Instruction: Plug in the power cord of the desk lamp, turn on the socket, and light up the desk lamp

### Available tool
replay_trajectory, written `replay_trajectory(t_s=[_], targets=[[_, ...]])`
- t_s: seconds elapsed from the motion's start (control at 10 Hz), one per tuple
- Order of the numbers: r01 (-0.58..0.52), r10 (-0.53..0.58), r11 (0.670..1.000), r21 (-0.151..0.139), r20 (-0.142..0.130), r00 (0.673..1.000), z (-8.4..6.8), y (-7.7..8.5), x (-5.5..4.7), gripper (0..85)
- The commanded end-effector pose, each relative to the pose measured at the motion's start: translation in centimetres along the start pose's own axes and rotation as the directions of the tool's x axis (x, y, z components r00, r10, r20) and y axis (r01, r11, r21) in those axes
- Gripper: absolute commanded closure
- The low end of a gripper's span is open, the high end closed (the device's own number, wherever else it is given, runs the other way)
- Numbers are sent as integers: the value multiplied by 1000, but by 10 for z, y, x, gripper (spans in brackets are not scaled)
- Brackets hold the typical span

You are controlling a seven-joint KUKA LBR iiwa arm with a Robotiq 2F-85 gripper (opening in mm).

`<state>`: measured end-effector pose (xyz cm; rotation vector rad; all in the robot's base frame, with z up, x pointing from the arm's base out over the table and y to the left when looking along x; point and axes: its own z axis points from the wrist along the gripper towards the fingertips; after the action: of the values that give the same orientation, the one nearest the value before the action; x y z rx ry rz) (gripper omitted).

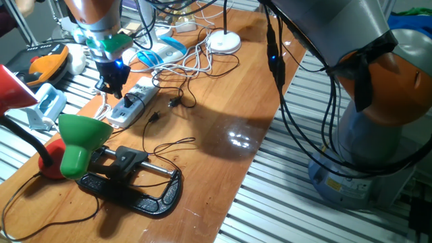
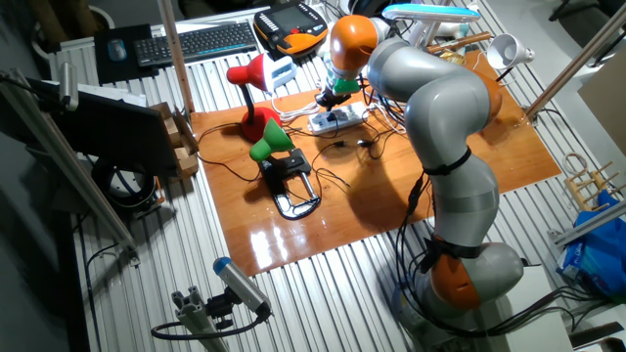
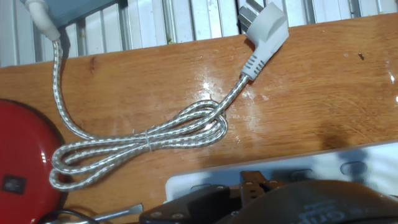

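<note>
Gripper [image 1: 113, 82]: we see it directly over the socket [image 1: 133, 101]; finger spread we cannot tell.
Socket: lies flat on the table [image 1: 223, 115], near its far edge.
Cord [image 3: 149, 138]: we note it bundled beside the socket, plug [image 3: 266, 26] loose on the wood.

Glossy wooden tabletop [image 1: 223, 108], apparently slatted metal bench [image 2: 323, 293]

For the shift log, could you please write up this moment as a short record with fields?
gripper: over the socket, finger spread cannot be told
socket: white strip lying on the wooden table, cable bundled beside it in the hand view
green lamp: held on a black clamp
red lamp: behind the green one, base on the table
white plug: lying loose near the table edge
lamps lit: neither appears lit
</note>
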<state>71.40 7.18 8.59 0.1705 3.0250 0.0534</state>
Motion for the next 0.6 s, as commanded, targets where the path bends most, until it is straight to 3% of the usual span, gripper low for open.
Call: replay_trajectory(t_s=[0.0, 0.2, 0.5], targets=[[-6, 6, 1000, -5, 0, 1000, -5, 1, -1, 850], [-32, 32, 999, -22, -2, 999, -21, 6, -2, 850], [-38, 38, 999, 3, 7, 999, -47, 8, -5, 850]])
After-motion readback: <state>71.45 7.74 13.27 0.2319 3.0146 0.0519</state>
